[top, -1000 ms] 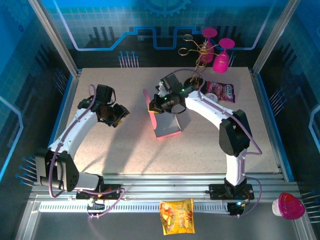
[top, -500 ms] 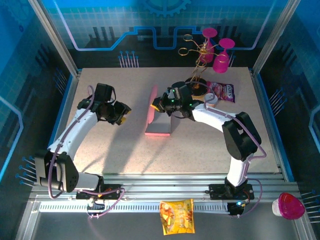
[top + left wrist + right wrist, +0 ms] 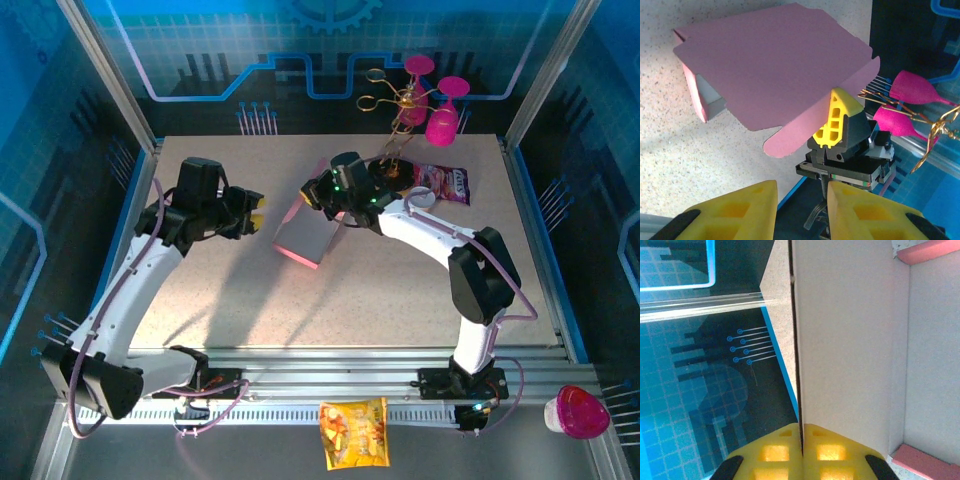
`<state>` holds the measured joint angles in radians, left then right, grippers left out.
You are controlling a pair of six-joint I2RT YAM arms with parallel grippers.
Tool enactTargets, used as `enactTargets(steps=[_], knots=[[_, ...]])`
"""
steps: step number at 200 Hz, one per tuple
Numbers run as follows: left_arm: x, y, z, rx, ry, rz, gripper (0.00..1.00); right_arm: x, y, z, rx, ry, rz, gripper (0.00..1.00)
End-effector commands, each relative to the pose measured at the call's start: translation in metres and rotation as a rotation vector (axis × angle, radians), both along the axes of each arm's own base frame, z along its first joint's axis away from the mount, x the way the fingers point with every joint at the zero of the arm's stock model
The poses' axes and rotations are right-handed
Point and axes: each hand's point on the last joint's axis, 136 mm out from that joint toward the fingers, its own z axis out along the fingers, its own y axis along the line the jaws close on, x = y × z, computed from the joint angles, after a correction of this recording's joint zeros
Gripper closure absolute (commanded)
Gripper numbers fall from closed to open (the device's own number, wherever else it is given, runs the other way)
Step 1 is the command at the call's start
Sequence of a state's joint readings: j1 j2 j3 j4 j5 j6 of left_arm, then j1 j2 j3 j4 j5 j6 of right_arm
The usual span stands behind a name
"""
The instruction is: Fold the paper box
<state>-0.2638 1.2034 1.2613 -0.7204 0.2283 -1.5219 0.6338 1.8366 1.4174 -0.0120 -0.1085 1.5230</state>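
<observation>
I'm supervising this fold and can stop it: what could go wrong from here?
1. The right gripper pinches just a thin edge of the paper box, which is propped at a tilt. The panel could slip out or crease in the wrong place.
2. The left gripper, open, faces the right one closely. Reaching for the rounded flap, it might bump those fingers or shove the box instead of catching it.

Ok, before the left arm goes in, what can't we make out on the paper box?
- Top external: where the right gripper pinches the paper box, hidden under its own wrist.
- Left wrist: the box's interior, mostly covered by its outer panel.
- Right wrist: the box's outline, cropped by frame edges.
</observation>
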Motion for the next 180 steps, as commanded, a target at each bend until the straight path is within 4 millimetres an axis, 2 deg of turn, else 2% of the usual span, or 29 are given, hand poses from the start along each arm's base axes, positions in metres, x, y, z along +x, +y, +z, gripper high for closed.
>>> enactTargets(steps=[1,34,80,122,180], knots=[[-0.001,-0.004,-0.001,-0.06,0.051,0.054,0.67,-0.002,0.001,0.003,-0.033,0.019,-0.049,1.0],[0.009,-0.015,-0.005,-0.103,0.055,0.054,0.66,-0.006,0.001,0.006,-0.047,0.022,-0.065,1.0],[0.009,-0.036,-0.028,-0.133,0.117,0.022,0.66,-0.008,0.0,0.016,-0.043,0.012,-0.069,1.0],[0.016,-0.039,-0.038,-0.109,0.127,0.006,0.65,-0.009,0.0,0.016,-0.039,0.022,-0.067,1.0],[0.012,-0.042,-0.054,-0.1,0.168,-0.006,0.65,-0.01,-0.002,0.019,-0.037,0.026,-0.067,1.0]])
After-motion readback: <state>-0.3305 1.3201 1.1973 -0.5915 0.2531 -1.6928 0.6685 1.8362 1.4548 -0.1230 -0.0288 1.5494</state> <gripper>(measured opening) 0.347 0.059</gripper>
